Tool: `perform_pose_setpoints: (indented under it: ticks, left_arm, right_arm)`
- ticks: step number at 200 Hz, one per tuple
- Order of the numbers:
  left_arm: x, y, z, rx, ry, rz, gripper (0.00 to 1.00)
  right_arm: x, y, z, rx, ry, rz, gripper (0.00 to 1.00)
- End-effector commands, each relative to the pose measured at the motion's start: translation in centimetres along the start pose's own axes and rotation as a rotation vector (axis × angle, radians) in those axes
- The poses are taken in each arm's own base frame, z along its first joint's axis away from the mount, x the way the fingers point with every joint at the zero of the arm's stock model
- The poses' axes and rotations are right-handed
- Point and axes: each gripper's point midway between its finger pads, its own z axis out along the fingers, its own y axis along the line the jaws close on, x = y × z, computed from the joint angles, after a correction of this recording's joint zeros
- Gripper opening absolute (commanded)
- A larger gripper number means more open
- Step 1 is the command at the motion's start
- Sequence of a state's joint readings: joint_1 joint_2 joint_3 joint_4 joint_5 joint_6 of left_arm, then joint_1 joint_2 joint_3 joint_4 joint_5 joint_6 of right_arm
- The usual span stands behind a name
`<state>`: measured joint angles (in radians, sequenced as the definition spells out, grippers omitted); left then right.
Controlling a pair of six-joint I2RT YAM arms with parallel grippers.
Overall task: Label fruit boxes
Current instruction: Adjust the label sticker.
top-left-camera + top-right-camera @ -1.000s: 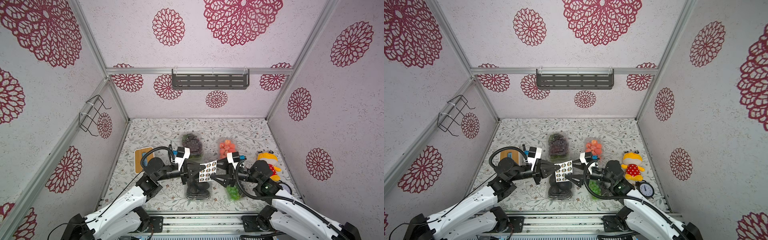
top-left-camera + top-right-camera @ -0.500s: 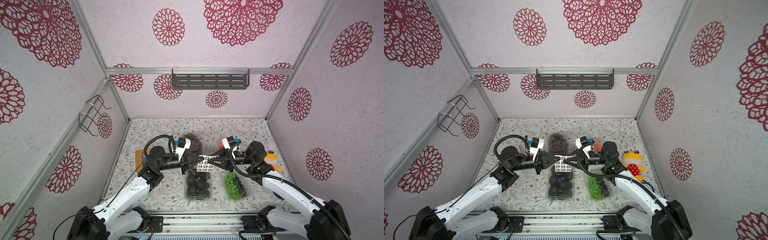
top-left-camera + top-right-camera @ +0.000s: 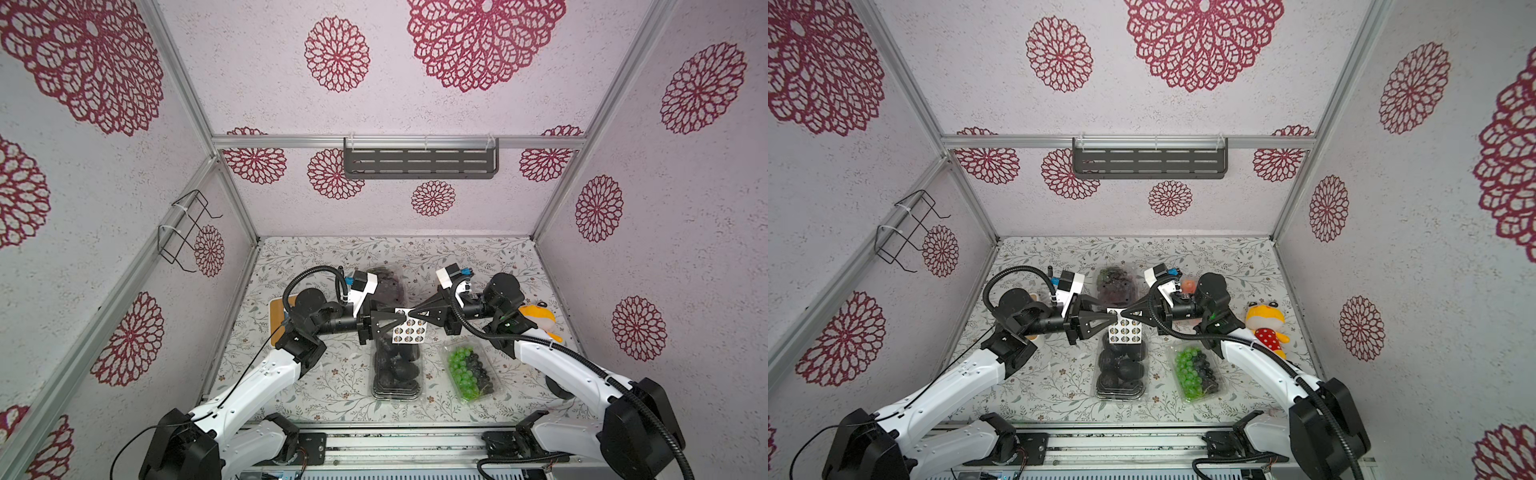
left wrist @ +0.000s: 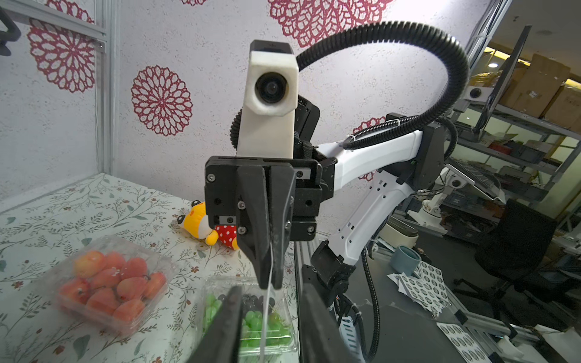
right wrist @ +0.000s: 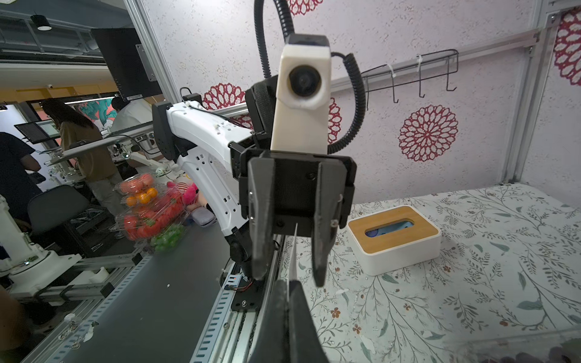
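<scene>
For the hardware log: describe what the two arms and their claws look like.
The left arm and right arm have white shells with black joints and bases. A black ribbed conduit loops to the right wrist. The left claw and right claw are black, with long tapered fingers, each beneath a cream camera housing with a round lens.

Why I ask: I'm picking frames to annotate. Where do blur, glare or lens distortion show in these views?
In both top views: even, soft light, wide-angle stretch toward the corners, white sheet of round stickers sharp. In the left wrist view: right claw crisp, nearest black fingers blurred. In the right wrist view: left claw crisp, foreground fingers blurred too.
</scene>
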<state>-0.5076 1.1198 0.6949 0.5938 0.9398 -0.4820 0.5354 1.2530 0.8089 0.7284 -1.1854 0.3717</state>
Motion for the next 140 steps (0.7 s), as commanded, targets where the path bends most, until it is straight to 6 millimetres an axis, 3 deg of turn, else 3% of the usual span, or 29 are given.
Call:
perform_pose_setpoints:
  ticks: [1,23,50,72,81,113,140]
  left_arm:
    - [-2.2,-0.3,-1.6,0.039,-0.080,0.042,0.40]
    - [-1.9,0.3,-1.5,0.056,-0.053,0.016,0.31]
    - [-0.5,1.2,-1.2,0.060,-0.012,-0.016,0.34]
    - [-0.1,1.5,-1.2,0.053,-0.010,-0.012,0.47]
    - [-0.1,1.5,-1.2,0.054,-0.007,-0.001,0.47]
    - [-0.1,1.8,-0.9,0.062,0.002,0.005,0.23]
    - [0.3,2.2,-0.8,0.062,0.011,-0.014,0.21]
  right_arm:
    - [-2.4,0.4,-0.5,-0.024,-0.024,-0.086,0.00]
    - [-2.5,-0.1,-0.3,-0.034,-0.019,-0.081,0.00]
    - [-2.4,-0.9,-0.3,-0.037,-0.012,-0.069,0.00]
    - [-2.3,-1.5,-0.1,-0.042,-0.007,-0.055,0.00]
    - [-2.2,-1.8,-0.1,-0.044,-0.008,-0.050,0.00]
    - [-2.1,-2.0,0.2,-0.074,-0.004,-0.025,0.00]
    - [-2.1,-1.8,0.0,-0.066,-0.006,-0.036,0.00]
